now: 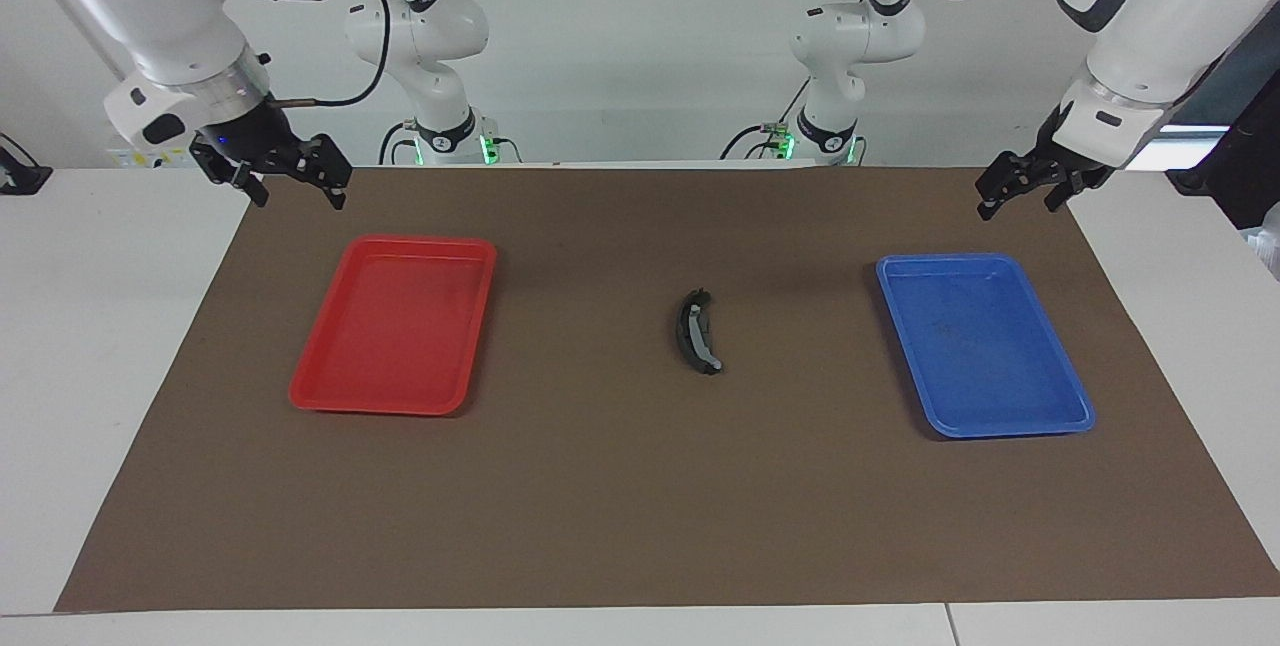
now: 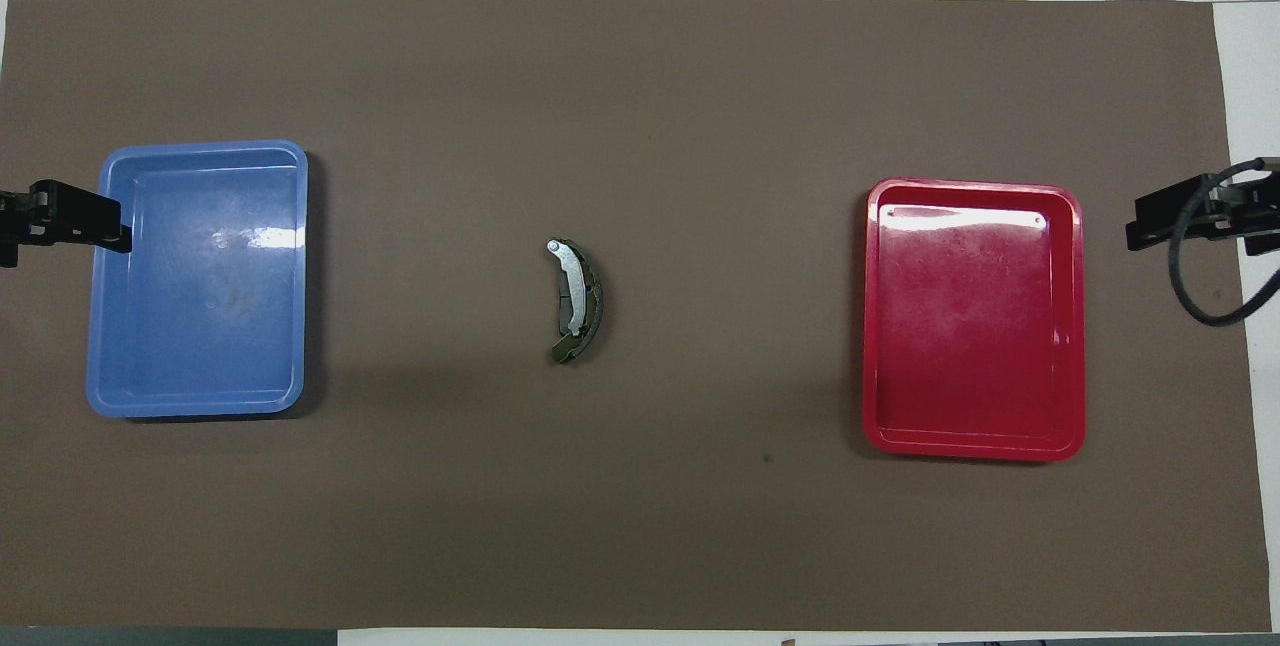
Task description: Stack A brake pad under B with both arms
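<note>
The two brake pads lie stacked in the middle of the brown mat. The longer crescent pad B (image 1: 703,344) (image 2: 568,284), with its grey strip and end tabs, lies on top. The short dark pad A (image 1: 685,326) (image 2: 595,301) shows only as a dark edge under it. My left gripper (image 1: 1022,194) (image 2: 70,224) hangs open and empty in the air by the blue tray's outer rim. My right gripper (image 1: 290,184) (image 2: 1165,224) hangs open and empty off the mat's edge, beside the red tray. Both arms are well apart from the pads.
An empty blue tray (image 1: 1040,423) (image 2: 98,326) sits toward the left arm's end. An empty red tray (image 1: 330,396) (image 2: 1075,326) sits toward the right arm's end. The brown mat (image 1: 600,506) covers the white table.
</note>
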